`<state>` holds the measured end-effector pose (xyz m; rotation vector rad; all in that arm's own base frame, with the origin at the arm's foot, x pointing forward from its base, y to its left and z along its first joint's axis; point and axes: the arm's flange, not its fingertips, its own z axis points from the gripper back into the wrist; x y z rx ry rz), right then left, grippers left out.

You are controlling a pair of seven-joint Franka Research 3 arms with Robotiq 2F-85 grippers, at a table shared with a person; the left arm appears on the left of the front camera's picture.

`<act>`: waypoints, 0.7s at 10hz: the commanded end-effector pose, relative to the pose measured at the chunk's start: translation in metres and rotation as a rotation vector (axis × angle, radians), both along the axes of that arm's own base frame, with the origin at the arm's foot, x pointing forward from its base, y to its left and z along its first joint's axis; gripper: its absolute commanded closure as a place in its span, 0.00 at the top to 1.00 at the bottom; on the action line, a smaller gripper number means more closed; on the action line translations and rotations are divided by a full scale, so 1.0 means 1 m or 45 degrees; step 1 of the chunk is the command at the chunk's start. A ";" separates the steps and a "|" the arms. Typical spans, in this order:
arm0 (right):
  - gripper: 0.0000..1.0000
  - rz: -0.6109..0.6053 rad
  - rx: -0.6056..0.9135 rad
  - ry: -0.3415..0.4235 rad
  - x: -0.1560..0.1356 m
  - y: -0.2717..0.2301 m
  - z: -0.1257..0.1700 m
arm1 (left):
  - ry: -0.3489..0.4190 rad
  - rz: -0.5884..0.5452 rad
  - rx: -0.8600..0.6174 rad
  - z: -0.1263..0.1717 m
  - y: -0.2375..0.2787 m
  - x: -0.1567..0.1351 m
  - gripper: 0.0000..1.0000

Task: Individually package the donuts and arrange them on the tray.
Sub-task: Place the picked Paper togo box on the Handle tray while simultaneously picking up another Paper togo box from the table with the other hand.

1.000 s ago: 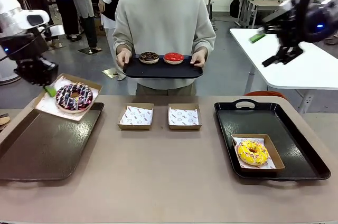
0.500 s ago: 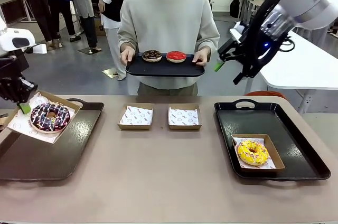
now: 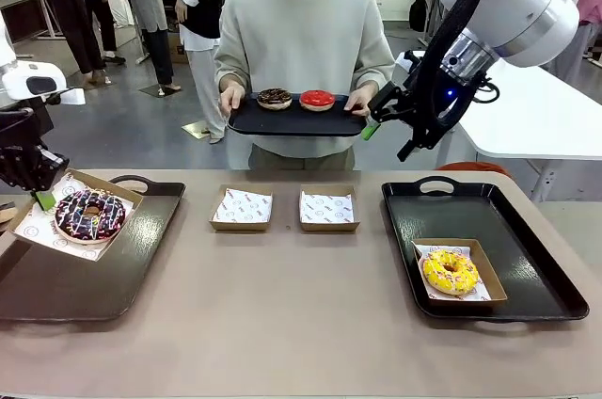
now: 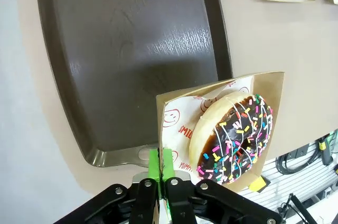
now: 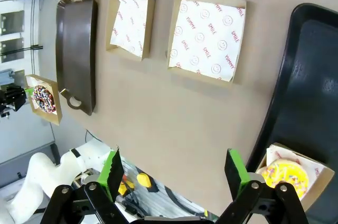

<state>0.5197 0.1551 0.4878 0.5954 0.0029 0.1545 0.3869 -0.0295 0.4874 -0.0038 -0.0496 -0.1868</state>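
The left end effector (image 4: pixel 160 167) pinches shut on the rim of the box (image 4: pixel 272 92) holding the sprinkled donut (image 3: pixel 89 215), tilted over the far corner of the left tray (image 3: pixel 85 277); level it, then lower it flat before letting go. The right end effector (image 3: pixel 390 135) hangs wide open, empty. Whether box touches tray is unclear.
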 end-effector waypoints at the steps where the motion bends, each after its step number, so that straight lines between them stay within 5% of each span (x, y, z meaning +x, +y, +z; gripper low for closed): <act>1: 1.00 0.000 -0.004 -0.003 0.000 0.000 0.000 | -0.010 -0.012 0.002 0.003 0.000 -0.001 0.01; 7: 1.00 0.000 0.000 0.000 0.000 0.000 0.000 | -0.003 0.000 0.000 0.001 0.000 0.000 0.01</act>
